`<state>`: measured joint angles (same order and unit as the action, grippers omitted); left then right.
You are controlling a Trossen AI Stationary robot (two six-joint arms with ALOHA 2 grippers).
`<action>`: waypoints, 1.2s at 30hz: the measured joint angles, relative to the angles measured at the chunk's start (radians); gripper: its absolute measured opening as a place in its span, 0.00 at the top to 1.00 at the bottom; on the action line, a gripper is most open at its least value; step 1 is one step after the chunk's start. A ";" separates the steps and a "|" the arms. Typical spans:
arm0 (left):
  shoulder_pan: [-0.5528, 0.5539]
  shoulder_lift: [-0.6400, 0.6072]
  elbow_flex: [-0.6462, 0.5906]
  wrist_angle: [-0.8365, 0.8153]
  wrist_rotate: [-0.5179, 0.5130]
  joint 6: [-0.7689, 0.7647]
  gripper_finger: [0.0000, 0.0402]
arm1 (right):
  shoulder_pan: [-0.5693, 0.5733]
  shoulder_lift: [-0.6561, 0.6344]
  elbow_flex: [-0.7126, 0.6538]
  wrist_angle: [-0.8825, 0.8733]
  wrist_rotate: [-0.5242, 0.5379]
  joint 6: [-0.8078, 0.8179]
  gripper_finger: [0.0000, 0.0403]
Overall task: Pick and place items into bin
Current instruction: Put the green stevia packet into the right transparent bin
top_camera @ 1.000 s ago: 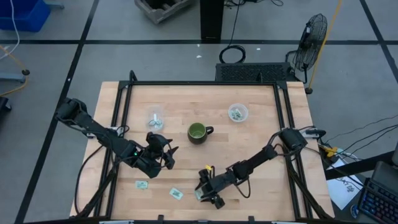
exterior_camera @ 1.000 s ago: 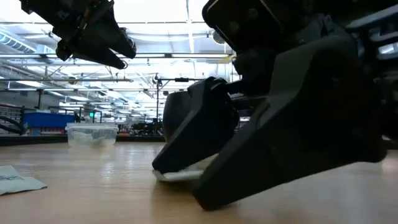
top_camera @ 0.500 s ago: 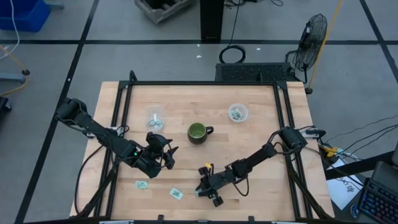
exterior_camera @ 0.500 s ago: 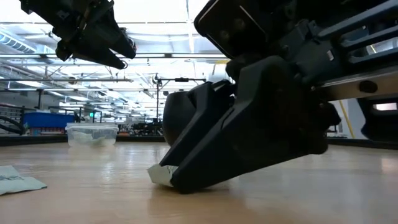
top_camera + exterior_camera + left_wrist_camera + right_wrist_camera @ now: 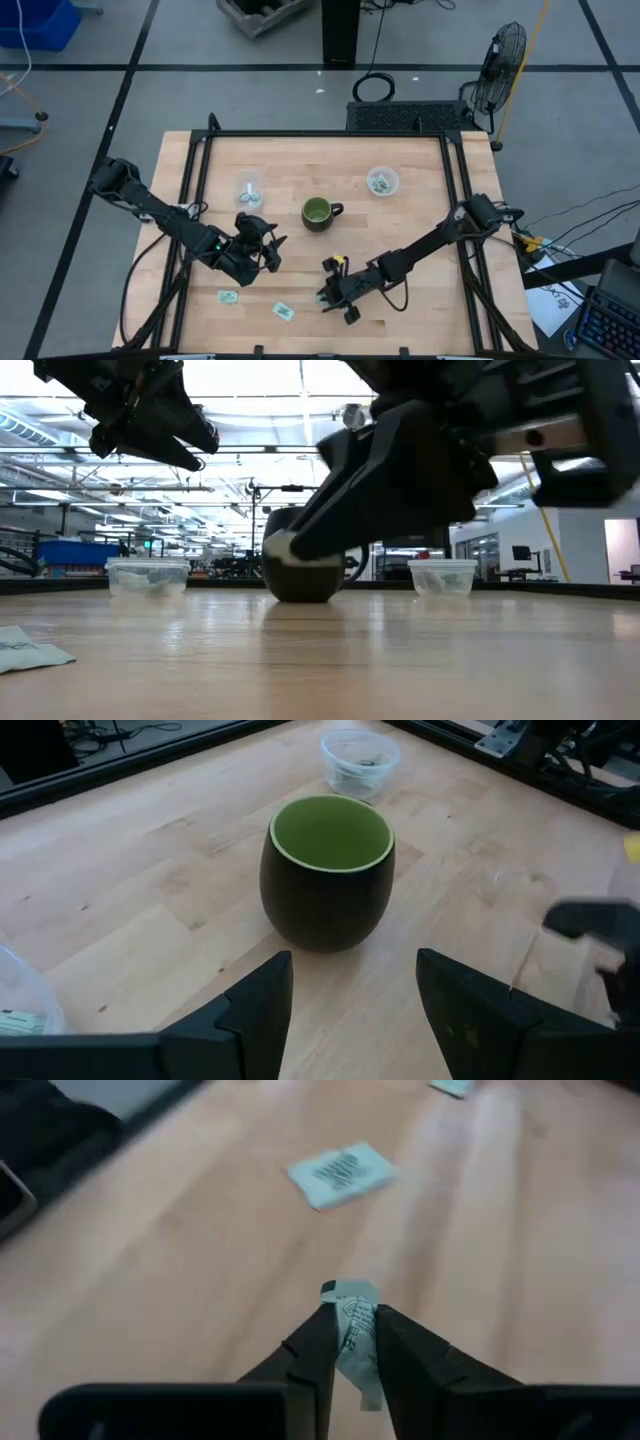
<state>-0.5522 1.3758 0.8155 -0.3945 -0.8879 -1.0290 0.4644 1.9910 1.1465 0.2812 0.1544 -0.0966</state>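
A small pale green and white packet [image 5: 352, 1318] is caught in my right gripper [image 5: 325, 297], near the table's front edge. The low view shows that packet [image 5: 296, 549] up off the wood. Two more packets [image 5: 228, 296] [image 5: 284, 311] lie flat on the table to the gripper's left, and the wrist view shows the nearer one [image 5: 340, 1172]. My left gripper [image 5: 262, 246] hangs open above the table left of the green mug [image 5: 320, 213], which stands beyond its fingers [image 5: 258, 1010]. My right gripper pinches the packet between its two fingertips [image 5: 318, 1342], flat faces against the fingers. The packet's far end [image 5: 345, 1292] sticks out past the tips. The fingers slant down from the table's right side. The packet is lifted clear of the table.
Two clear bins stand toward the back, one far left of the mug [image 5: 249, 186] and one far right [image 5: 382, 181], each with packets inside. A raised black frame [image 5: 460, 200] runs around the table top. Open wood lies between the mug and the front edge.
My right gripper has shut on the packet that lay under its fingertips and risen, drawing a little toward the far edge. The packet has gone from lying on the wood to hanging clear of it.
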 joint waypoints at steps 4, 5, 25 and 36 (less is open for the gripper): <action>0.000 0.000 0.000 0.003 0.000 0.000 0.45 | 0.000 -0.089 0.000 -0.142 0.149 -0.028 0.85; 0.000 0.000 0.000 0.004 0.002 0.000 0.45 | 0.000 -0.118 0.000 -0.186 0.196 -0.036 0.85; 0.000 0.000 0.000 0.004 0.015 0.000 0.45 | -0.338 -0.806 -0.396 -0.318 0.565 0.115 0.85; 0.010 0.000 0.000 0.010 0.011 0.006 0.45 | -0.721 -0.823 -0.527 -0.311 0.312 0.206 0.85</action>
<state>-0.5418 1.3758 0.8158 -0.3841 -0.8771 -1.0233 -0.2567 1.1684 0.6195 -0.0296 0.4665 0.1099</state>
